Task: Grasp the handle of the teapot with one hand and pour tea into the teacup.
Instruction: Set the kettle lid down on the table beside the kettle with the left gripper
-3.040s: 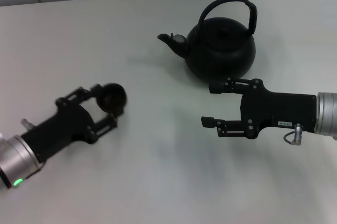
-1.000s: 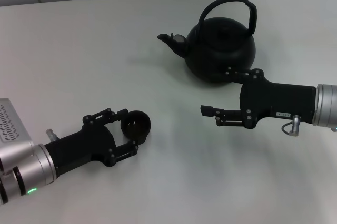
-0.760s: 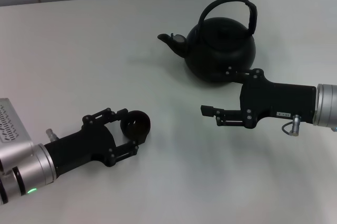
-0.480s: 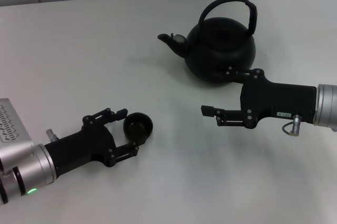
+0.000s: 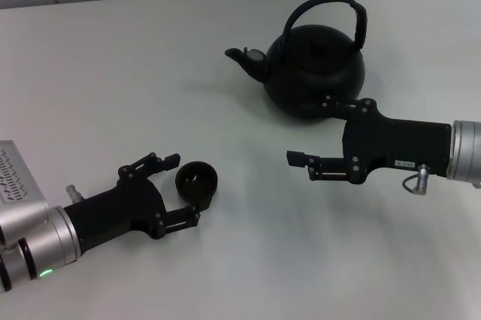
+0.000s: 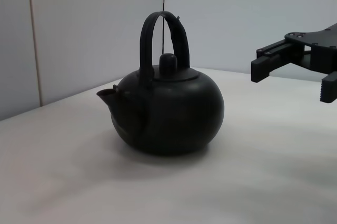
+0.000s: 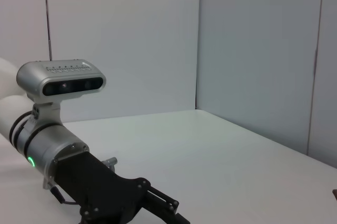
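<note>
A matte white table (image 5: 113,72) fills the head view, with pale grey wall panels (image 7: 253,50) behind it, joined by thin vertical seams. At about one o'clock from the table's centre stands the teapot (image 5: 316,72), round, squat and dull black, upright, its short spout (image 5: 242,57) pointing toward nine o'clock and a small knob on its lid (image 6: 168,62). The handle (image 5: 331,12) arches high over the lid, thicker down the side away from the spout. The lid is on, so what the pot holds cannot be seen. The teacup (image 5: 197,179), a small black handleless bowl, stands upright on the table at about seven o'clock, well apart from the teapot; its inside looks dark and whether it holds anything cannot be told. The left gripper (image 5: 183,188) lies low at the cup, its fingers spread to either side of it, with a gap visible at the far finger, so it grips nothing. The right gripper (image 5: 312,131) hovers at about four o'clock, just beside the teapot's near flank, fingers wide apart and empty.
</note>
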You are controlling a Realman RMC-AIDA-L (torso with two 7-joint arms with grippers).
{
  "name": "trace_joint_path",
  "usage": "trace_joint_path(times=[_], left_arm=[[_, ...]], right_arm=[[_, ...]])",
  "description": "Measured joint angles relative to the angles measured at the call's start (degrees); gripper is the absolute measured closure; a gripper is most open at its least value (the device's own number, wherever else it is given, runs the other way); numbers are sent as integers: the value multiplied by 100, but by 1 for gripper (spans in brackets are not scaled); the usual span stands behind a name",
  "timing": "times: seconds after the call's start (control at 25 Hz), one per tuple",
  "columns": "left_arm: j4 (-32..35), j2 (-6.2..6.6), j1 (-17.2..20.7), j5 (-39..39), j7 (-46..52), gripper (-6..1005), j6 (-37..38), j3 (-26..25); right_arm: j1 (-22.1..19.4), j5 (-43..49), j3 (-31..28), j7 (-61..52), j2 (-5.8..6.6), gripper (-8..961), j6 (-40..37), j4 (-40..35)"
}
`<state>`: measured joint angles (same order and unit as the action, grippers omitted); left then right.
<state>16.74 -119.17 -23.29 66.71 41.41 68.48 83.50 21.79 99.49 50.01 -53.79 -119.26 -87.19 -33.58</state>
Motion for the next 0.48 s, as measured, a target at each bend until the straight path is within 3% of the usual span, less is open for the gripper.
trace_joint_path(times=[0.36,0.48], left_arm=[[238,38,111,9,136,136,163,24],[756,56,428,20,184,136,231,85]], right_arm=[[1,0,0,0,-1,180,0,6],[-11,0,0,0,-1,181,0,1]])
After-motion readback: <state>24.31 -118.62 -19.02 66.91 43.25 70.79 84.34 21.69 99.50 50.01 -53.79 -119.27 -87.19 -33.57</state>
